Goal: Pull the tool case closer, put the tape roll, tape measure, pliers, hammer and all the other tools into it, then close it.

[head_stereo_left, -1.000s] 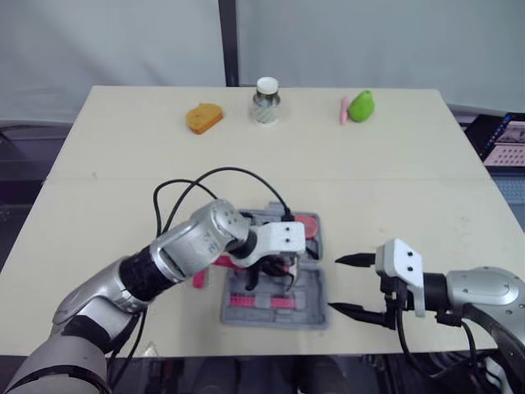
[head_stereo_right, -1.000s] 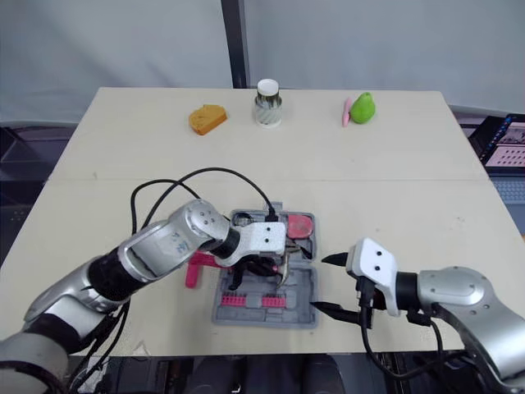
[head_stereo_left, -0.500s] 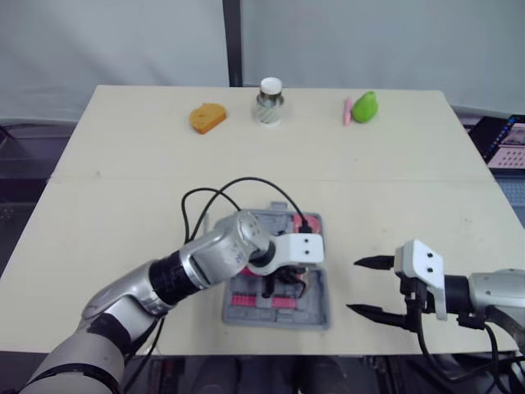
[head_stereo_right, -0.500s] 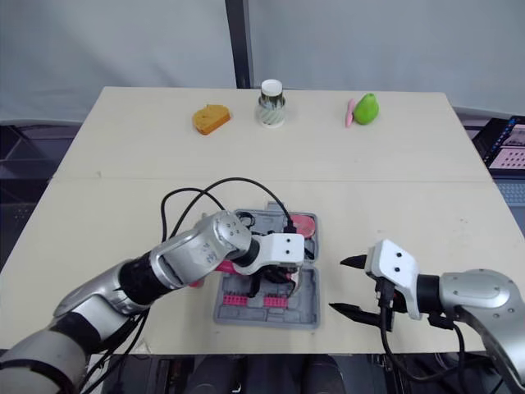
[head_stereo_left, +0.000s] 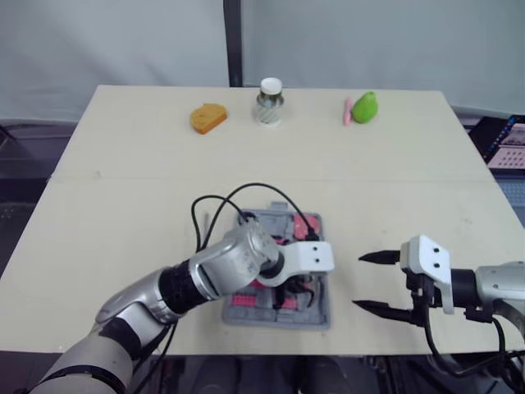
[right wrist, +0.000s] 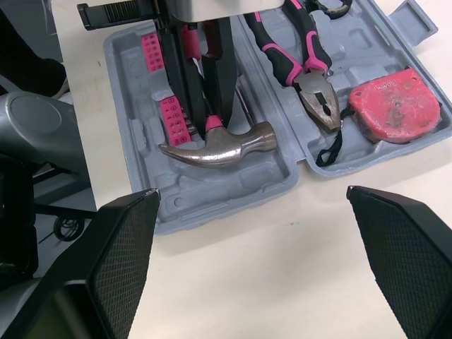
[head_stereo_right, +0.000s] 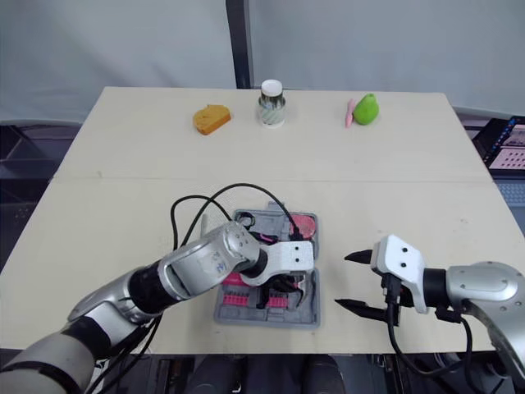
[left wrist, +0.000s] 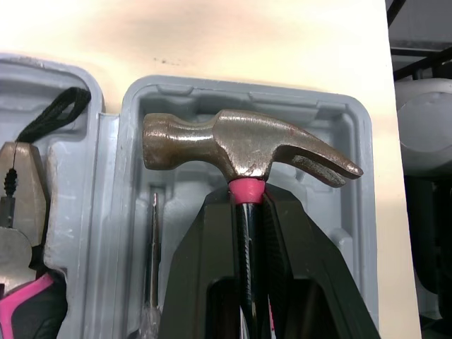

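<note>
The step in hand looks like the seating of the hammer: the left gripper [left wrist: 248,206] is clamped tight on the black shaft of the steel claw hammer [left wrist: 240,145], just under its pink collar, and holds the head over the moulded recess in the 6 o'clock half of the open grey plastic tool case [right wrist: 233,191]. Whether the head already rests in the recess or hangs just above it, I cannot tell. The case lies flat on the beige table [head_stereo_left: 123,205], near the table's 6 o'clock edge. Its 12 o'clock half already carries the pink-and-black-handled pliers [right wrist: 311,63] and, toward 1 o'clock, the red tape measure [right wrist: 395,106]; rows of pink bit holders [right wrist: 173,120] sit beside the hammer's shaft. The right gripper [head_stereo_left: 369,281] hovers at 3 o'clock of the case, apart from it, its two black fingers spread wide and holding nothing. As I judge it, the next move calls for a short, level descent until head and shaft lie in their shapes, then a clean release and a straight withdrawal of the fingers — any sideways drag could lift the hammer out again. After that, any tools left outside must go in, and the two halves can be folded shut.
</note>
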Available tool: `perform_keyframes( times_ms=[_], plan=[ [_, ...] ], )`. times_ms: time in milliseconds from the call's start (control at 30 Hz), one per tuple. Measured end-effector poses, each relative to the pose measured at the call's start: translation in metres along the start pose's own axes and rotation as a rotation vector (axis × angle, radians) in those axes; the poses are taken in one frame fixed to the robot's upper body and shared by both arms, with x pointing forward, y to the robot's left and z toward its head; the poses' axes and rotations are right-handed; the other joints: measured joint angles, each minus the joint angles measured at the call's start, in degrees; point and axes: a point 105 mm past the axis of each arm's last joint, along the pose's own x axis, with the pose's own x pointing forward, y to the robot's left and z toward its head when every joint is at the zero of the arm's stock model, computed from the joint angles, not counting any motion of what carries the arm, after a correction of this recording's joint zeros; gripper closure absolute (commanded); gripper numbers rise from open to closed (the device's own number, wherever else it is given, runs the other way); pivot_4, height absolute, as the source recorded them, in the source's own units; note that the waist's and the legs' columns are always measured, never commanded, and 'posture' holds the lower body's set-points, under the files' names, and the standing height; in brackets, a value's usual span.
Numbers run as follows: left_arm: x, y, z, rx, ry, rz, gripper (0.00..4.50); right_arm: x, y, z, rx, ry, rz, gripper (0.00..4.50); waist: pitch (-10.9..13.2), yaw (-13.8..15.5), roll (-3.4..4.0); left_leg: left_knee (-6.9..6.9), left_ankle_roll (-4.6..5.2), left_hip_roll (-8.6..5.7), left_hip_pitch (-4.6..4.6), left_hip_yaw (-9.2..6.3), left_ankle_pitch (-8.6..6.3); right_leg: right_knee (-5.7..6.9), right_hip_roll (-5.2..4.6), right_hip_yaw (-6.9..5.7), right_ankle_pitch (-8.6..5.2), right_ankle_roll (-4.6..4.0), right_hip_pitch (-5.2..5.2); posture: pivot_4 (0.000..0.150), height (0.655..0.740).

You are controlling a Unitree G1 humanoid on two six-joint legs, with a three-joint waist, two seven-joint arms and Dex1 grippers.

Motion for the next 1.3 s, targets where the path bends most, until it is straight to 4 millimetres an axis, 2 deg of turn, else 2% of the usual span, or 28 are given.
perform_keyframes(
  times_ms=[267, 700, 1300],
  plan=[
    [0.004, 0.003, -0.004, -0.006, 0.016, 0.013, 4.47, -0.001, 0.006, -0.005, 0.026, 0.009, 0.026, 0.0, 0.0, 0.04, 0.0, 0.01, 0.0, -0.01, 0.0, 0.0, 0.0, 0.01, -0.01, 0.0, 0.0, 0.0, 0.01, 0.15, 0.74],
    [0.01, 0.0, -0.005, -0.009, 0.011, 0.006, 4.47, -0.012, 0.001, -0.002, 0.025, -0.004, 0.012, 0.0, 0.0, 0.07, 0.0, 0.02, 0.01, -0.02, 0.0, -0.01, 0.0, 0.03, -0.01, 0.0, 0.0, 0.0, 0.01, 0.15, 0.74],
    [0.015, 0.001, -0.005, -0.018, 0.016, 0.006, 4.47, -0.013, 0.001, -0.005, 0.032, 0.003, 0.003, 0.0, 0.0, 0.06, 0.0, 0.04, 0.01, -0.03, 0.0, -0.01, 0.0, 0.06, -0.02, 0.0, 0.0, 0.0, 0.01, 0.15, 0.74]
  ],
)
